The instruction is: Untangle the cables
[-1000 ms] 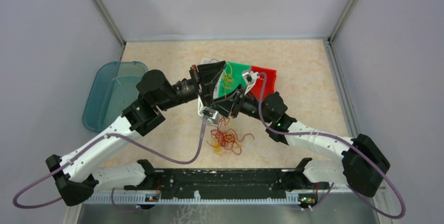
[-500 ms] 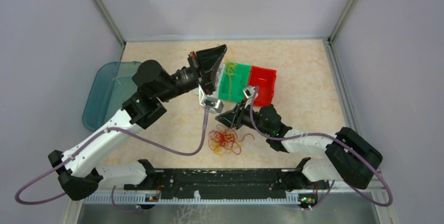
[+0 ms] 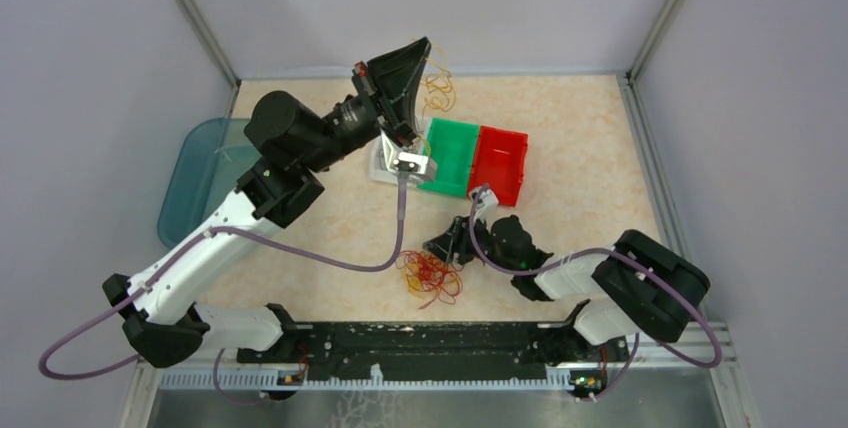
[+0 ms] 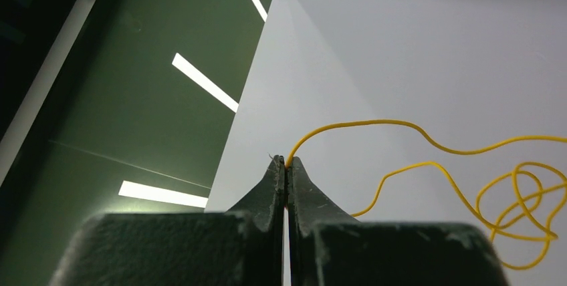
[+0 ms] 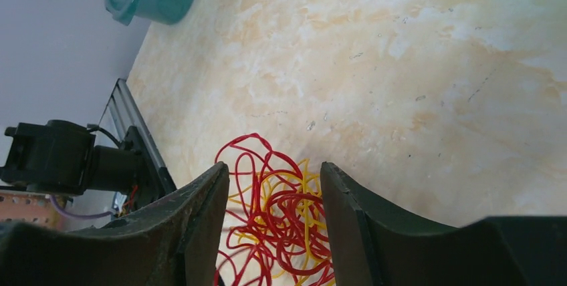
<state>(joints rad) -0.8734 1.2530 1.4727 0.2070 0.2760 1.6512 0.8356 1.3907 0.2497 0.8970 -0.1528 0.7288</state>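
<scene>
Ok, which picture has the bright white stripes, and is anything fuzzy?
Left wrist view: the stripes are ceiling lights glaring on a dark ceiling; the yellow cable looks sharp, the left claw fuzzy up close. Right wrist view: the right claw looms dark and soft; the cable tangle is clear. Top view: even light, faint shadows.

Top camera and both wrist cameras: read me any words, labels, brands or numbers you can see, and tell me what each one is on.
No text can be read in any view.
Green bin, red bin, blue tray: plain, no labels.
Yellow cable: no tag or print.
Toothed strip along the near edge: too small to tell whether it carries any marks.
</scene>
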